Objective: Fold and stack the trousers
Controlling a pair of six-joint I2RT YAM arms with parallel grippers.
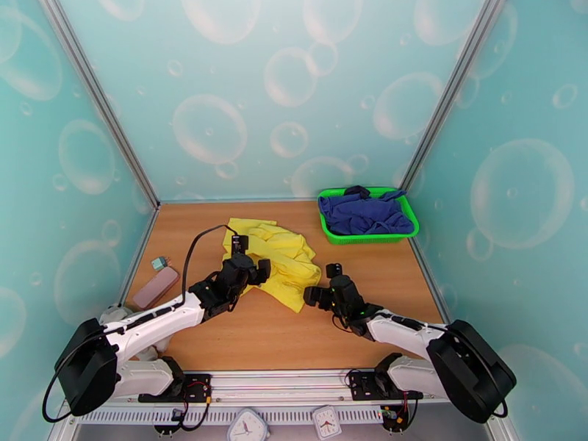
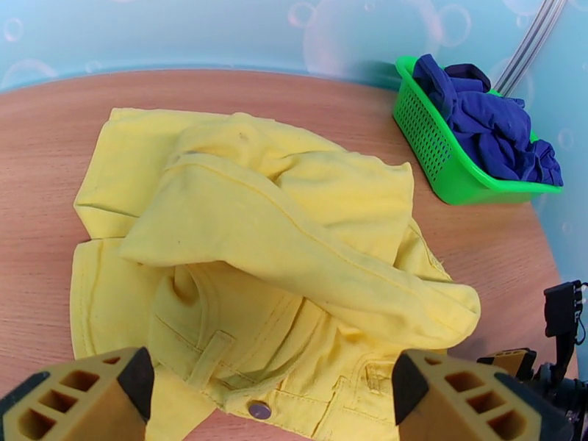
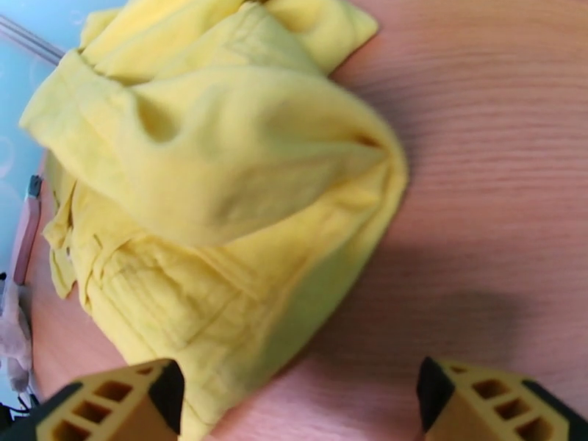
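Top external: yellow trousers (image 1: 273,260) crumpled on the bench (image 1: 294,339). Left tool (image 2: 272,391) and right tool (image 3: 298,395) both wide, empty. I'd pinch the waistband (image 2: 309,414) corners at 6 o'clock, then spread it flat.

A green basket (image 2: 430,134) holds a dark blue garment (image 2: 492,126) at the wooden table's (image 1: 242,332) far right; a pink case (image 1: 155,287) lies left.

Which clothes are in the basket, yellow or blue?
The dark blue garment fills the green basket; the yellow trousers lie crumpled on the table.
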